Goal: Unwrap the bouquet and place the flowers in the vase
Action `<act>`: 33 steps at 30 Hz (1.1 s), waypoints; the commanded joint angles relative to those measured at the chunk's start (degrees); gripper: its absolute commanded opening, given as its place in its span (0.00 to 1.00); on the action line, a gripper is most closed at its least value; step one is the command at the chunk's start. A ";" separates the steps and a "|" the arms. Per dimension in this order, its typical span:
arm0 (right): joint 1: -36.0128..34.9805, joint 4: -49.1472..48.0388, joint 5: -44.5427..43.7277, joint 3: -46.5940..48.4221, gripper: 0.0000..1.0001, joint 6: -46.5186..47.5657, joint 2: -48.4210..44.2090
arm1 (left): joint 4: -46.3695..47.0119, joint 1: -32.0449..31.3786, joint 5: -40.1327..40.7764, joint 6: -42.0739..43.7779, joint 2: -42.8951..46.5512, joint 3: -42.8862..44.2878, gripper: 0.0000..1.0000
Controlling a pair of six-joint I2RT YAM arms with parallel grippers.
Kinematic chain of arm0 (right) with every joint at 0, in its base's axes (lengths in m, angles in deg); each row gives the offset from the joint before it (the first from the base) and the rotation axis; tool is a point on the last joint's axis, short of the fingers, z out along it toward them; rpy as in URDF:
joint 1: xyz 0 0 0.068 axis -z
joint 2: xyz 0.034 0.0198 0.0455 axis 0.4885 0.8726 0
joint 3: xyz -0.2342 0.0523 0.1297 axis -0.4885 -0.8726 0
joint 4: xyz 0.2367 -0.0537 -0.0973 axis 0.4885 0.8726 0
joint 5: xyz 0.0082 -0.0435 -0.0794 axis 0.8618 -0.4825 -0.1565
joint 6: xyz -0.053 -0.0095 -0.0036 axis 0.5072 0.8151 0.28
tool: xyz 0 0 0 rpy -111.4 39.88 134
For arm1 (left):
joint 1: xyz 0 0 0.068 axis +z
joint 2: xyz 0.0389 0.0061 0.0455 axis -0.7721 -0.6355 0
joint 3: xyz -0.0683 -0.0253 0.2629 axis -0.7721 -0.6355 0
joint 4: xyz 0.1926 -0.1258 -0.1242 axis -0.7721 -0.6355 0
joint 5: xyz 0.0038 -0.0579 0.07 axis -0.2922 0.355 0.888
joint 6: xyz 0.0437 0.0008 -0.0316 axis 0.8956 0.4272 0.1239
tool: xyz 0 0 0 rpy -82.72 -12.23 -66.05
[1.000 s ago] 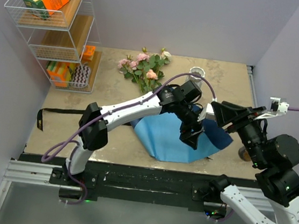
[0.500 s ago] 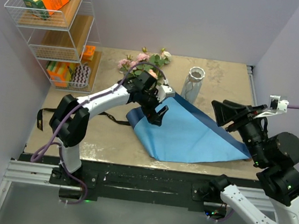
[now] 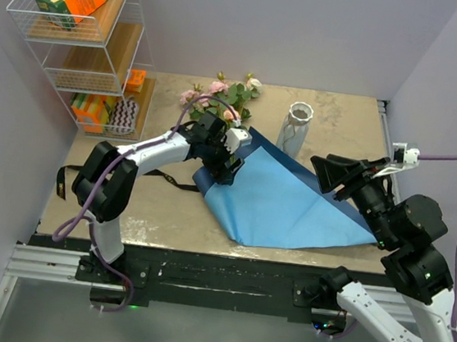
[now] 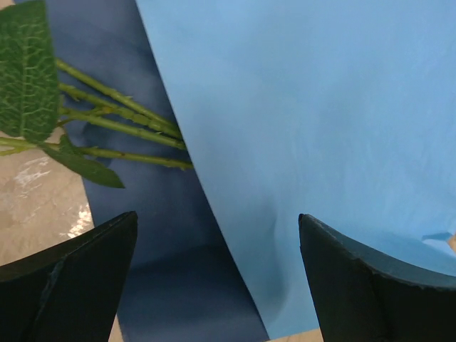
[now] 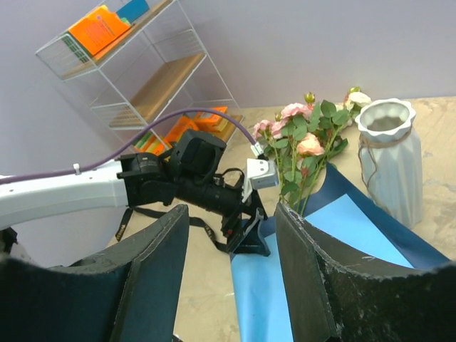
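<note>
Top external, one vase, one blue sheet

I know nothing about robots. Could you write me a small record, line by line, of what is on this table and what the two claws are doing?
flowers: lying at the back of the table, stem ends under the paper's edge
blue paper: opened out on the table
vase: upright by the paper's far edge, no flowers in it
ribbon: loose, left of the paper
left gripper: open, over the paper near the stems
right gripper: open, holding nothing, raised at the paper's right side
</note>
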 commanded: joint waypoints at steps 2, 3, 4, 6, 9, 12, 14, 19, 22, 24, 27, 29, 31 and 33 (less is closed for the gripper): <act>0.21 -3.00 1.35 -1.47 0.55 -0.88 -0.53 | 1.18 0.34 -3.12 1.90 -0.01 -0.17 0.97; 0.13 -3.09 1.26 -1.47 0.55 -0.79 -0.54 | 0.13 0.43 -5.13 2.26 -0.36 -0.17 0.94; 0.21 -3.26 1.09 -1.56 0.54 -0.88 -0.54 | -0.49 0.43 -6.37 3.13 -0.72 0.09 0.87; 0.21 -3.44 1.08 -1.56 0.54 -0.88 -0.45 | -3.37 0.34 -11.01 4.10 -1.33 0.88 0.77; 0.12 -3.88 1.17 -1.74 0.54 -1.05 -0.27 | -7.77 0.34 -15.07 5.95 -3.26 3.78 0.64; 0.21 -4.40 1.61 -2.17 0.54 -1.40 -0.45 | -8.49 0.34 -14.91 6.57 -3.45 4.66 0.56; 0.21 -4.49 1.79 -2.35 0.54 -1.58 -0.53 | -8.76 0.34 -14.30 6.83 -3.36 5.10 0.45; 0.12 -4.58 2.14 -2.35 0.53 -1.84 -0.89 | -8.94 0.95 -12.63 6.22 -3.09 6.51 0.02; 0.21 -4.49 2.14 -2.26 0.53 -1.93 -1.06 | -9.81 1.22 -13.15 6.04 -2.92 8.53 0.00; 0.21 -4.58 2.49 -2.26 0.53 -2.19 -1.15 | -11.21 1.22 -13.50 5.95 -2.57 9.93 0.00; 0.12 -4.58 2.58 -2.09 0.53 -2.11 -1.15 | -12.88 1.04 -12.11 6.65 -0.21 13.53 0.00; 0.21 -4.49 2.40 -1.47 0.53 -2.02 -1.06 | -14.02 0.26 -10.35 8.67 1.47 16.87 0.00; 0.21 -4.41 2.40 -0.86 0.53 -1.84 -0.89 | -16.13 -0.88 -7.27 12.26 4.28 19.77 0.00; 0.21 -4.32 2.23 -0.33 0.53 -1.58 -0.80 | -18.67 -3.25 -4.73 14.47 7.17 21.44 0.00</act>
